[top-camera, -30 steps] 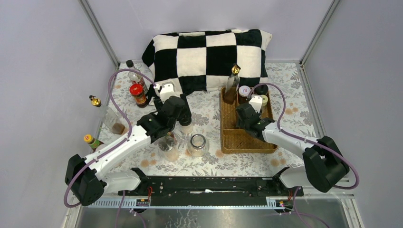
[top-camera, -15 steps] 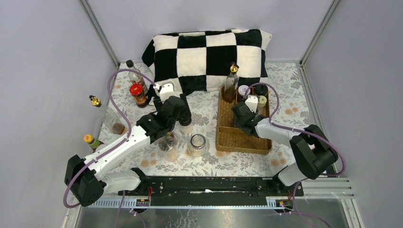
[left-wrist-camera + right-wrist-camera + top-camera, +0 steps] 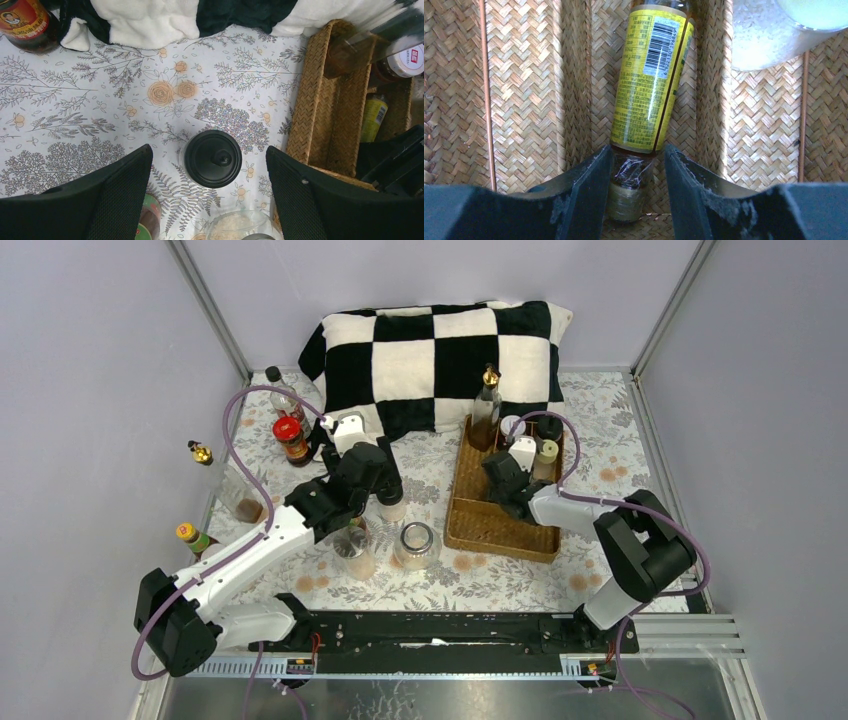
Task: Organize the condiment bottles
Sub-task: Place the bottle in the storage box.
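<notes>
My left gripper (image 3: 209, 150) is open wide, hanging over a black-lidded jar (image 3: 212, 158) that stands on the cloth between its fingers without touching them. My right gripper (image 3: 638, 150) reaches into the wicker tray (image 3: 480, 530). Its fingers straddle the neck of a yellow-labelled bottle (image 3: 649, 80): the left finger is against the neck and a thin gap shows at the right one. Also in the tray are a gold-topped bottle (image 3: 488, 405) and a white-lidded jar (image 3: 513, 426). A red-capped jar (image 3: 291, 438), a black-capped bottle (image 3: 280, 395) and another gold-topped bottle (image 3: 200, 452) stand at the left.
A checkered pillow (image 3: 440, 360) lies at the back, against the tray's far end. Two clear jars (image 3: 416, 545) (image 3: 353, 550) stand close under the left arm. A small yellow-capped bottle (image 3: 190, 535) stands by the left wall. Cage posts and walls border the cloth.
The wicker tray has slid and turned toward the middle along with my right gripper, whose jaws have narrowed. The left arm has stayed put.
</notes>
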Robot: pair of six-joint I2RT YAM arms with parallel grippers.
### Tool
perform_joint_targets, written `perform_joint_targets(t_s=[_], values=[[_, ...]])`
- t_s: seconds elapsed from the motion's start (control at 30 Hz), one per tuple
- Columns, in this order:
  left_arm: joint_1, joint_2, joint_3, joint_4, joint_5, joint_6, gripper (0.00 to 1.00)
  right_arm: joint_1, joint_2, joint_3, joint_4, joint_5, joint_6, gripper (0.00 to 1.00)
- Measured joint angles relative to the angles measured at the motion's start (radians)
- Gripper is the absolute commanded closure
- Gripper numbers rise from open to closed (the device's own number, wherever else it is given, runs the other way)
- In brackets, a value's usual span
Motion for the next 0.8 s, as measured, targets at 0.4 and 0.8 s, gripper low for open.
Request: perform_joint_targets(t_s=[0.4,0.8], values=[[0.000,-0.013,0.000,-0.001,0.000,0.000,0.12,-0.006,-0.032,0.000,0.042,0.004,-0.004,0.75],[0.000,-0.015,0.000,-0.001,0.001,-0.001,0.12,-0.015,-0.091,0.010,-0.116,-0.008,-0.041,0.26]])
